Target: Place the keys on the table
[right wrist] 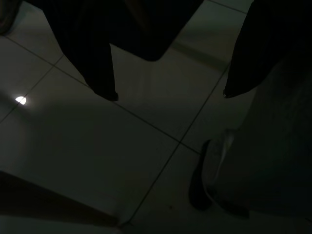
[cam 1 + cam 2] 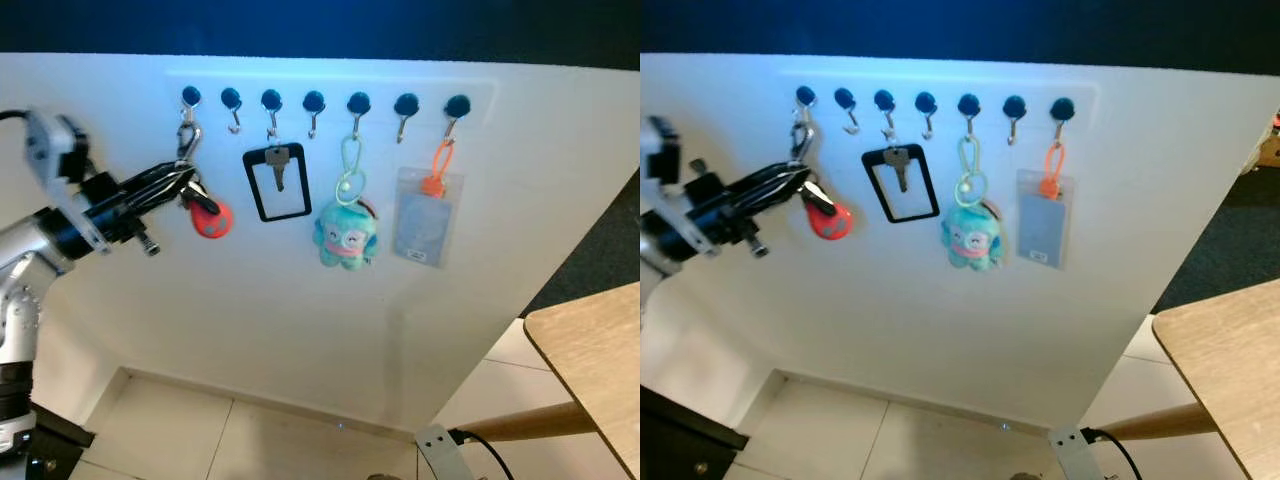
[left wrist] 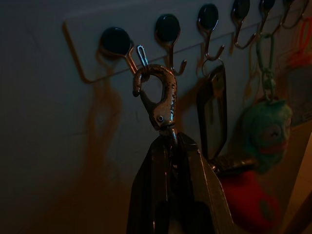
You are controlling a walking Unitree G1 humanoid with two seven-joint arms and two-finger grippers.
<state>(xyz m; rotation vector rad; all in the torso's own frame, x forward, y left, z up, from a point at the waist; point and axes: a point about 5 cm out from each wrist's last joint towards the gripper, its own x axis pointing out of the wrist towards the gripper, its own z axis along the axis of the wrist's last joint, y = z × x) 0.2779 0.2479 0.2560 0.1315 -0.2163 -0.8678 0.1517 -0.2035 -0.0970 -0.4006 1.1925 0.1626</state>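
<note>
Left gripper (image 2: 178, 183) was clamped on the keys (image 2: 205, 212) just below their silver clasp (image 3: 158, 92), which hung on the leftmost hook (image 2: 190, 100) of the wall rack, so unhooking and the carry to the wooden table (image 2: 590, 350) remained.

You see a worn silver metal snap clip (image 3: 158, 95), a fuzzy teal plush toy (image 2: 346, 237), a clear glossy plastic card sleeve (image 2: 426, 216), and a matt pale wooden worktop (image 2: 598, 352).
</note>
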